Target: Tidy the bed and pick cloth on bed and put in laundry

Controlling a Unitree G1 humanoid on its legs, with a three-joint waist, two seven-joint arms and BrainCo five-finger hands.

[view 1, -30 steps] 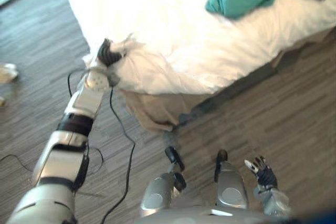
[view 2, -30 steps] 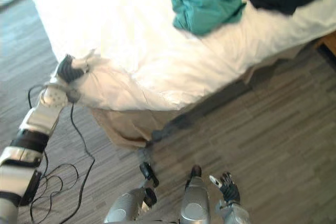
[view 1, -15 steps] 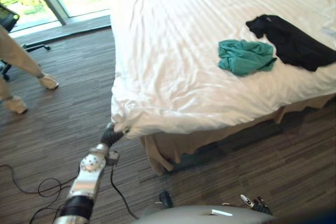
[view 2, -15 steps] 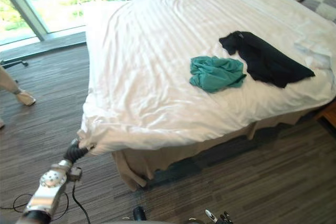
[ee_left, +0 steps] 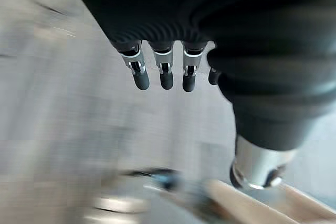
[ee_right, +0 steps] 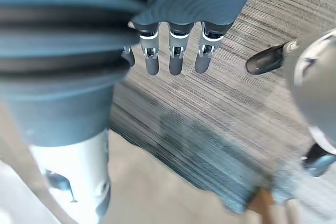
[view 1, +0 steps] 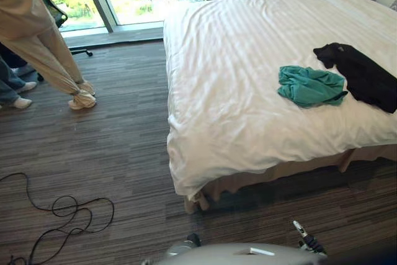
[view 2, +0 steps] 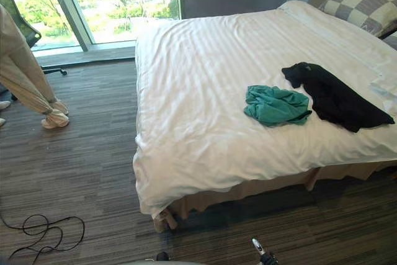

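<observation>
You had both hands empty: L hand [ee_left: 165,72] and R hand [ee_right: 176,56] hung low over floor [ee_right: 231,93], fingers straight, gripping nothing. On bed [view 2: 198,91], teal cloth [view 2: 276,106] + black cloth [view 2: 335,97] lay side by side, well apart from hands. Reach prob not begun.

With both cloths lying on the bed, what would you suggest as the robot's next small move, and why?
Probably step closer and reach the right hand toward the teal cloth. It lies crumpled on the white duvet, seemingly the nearer of the two beside the black garment, and both it and the left hand are open and empty.
</observation>
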